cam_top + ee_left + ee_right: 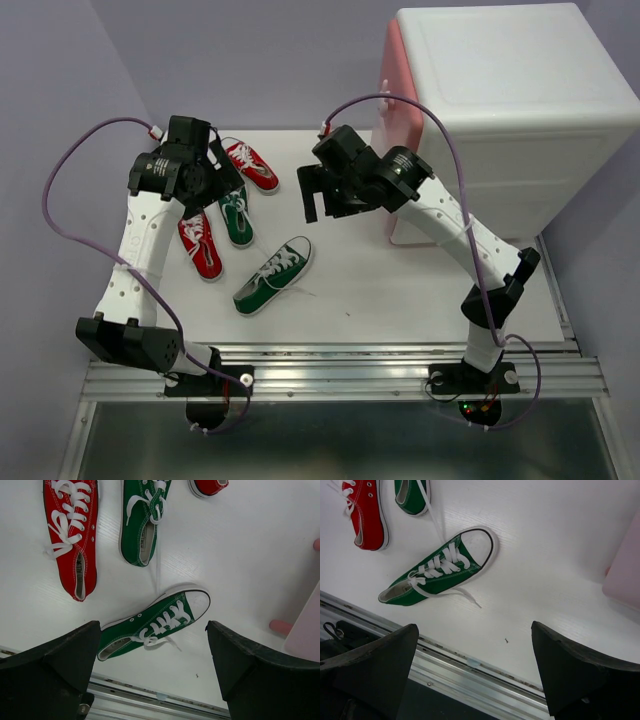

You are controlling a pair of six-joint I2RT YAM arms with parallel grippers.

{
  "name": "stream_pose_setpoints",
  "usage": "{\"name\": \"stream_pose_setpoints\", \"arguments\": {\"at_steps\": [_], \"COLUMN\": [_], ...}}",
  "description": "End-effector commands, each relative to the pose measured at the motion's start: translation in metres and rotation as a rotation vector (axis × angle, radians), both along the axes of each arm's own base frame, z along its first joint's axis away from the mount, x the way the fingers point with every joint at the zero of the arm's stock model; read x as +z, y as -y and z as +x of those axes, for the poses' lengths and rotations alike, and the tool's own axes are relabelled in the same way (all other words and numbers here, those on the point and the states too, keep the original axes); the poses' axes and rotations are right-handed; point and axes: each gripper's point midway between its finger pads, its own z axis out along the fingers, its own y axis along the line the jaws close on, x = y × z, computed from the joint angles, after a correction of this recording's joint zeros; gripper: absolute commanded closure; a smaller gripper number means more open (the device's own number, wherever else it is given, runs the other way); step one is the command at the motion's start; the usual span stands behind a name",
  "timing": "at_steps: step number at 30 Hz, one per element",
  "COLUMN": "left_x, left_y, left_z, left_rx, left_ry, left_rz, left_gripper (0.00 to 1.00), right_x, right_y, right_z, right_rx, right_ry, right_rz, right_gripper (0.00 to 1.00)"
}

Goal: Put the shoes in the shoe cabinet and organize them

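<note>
1. Plainly, nothing is stowed yet: all four sneakers lie on the white table (400,290), and the shoe cabinet (520,110) stands at the upper right of the top view, its pink front (392,100) facing them.
2. Three shoes cluster left of centre, under the left arm: a red sneaker (252,165) highest, partly hidden, a green sneaker (236,215) below it, and a second red sneaker (200,245) just beside that.
3. The other green sneaker (273,275) lies apart, lower and nearer the middle, toe towards the upper right.
4. The left gripper (152,625) hangs above the cluster with its jaws spread wide and nothing between them — the loose green shoe shows in the gap, well below.
5. The right gripper (474,626) is likewise spread and empty, hovering between the shoes and the cabinet.
6. From above I see no drawer pulled out, though I cannot be sure.
7. Left to do, as I judge it — open the cabinet, carry in each shoe, and pair red with red, green with green.
</note>
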Motion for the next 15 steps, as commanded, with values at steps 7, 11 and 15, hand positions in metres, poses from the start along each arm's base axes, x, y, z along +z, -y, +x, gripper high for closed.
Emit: {"name": "stream_pose_setpoints", "arguments": {"at_steps": [7, 11, 15], "left_x": [0.034, 0.036, 0.044], "left_y": [-0.005, -0.002, 0.002], "left_z": [-0.004, 0.0, 0.007], "left_rx": [0.023, 0.016, 0.011], "left_ry": [0.104, 0.112, 0.144], "left_rz": [-0.001, -0.018, -0.033], "left_gripper": [0.01, 0.01, 0.01], "right_x": [0.064, 0.101, 0.146], "right_y": [-0.025, -0.018, -0.012], "right_z": [0.009, 0.021, 0.03], "right_rx": [0.125, 0.085, 0.032], "right_ry": [0.193, 0.317, 0.44], "right_rz": [0.183, 0.22, 0.299], "right_gripper": [0.0, 0.0, 0.0]}}
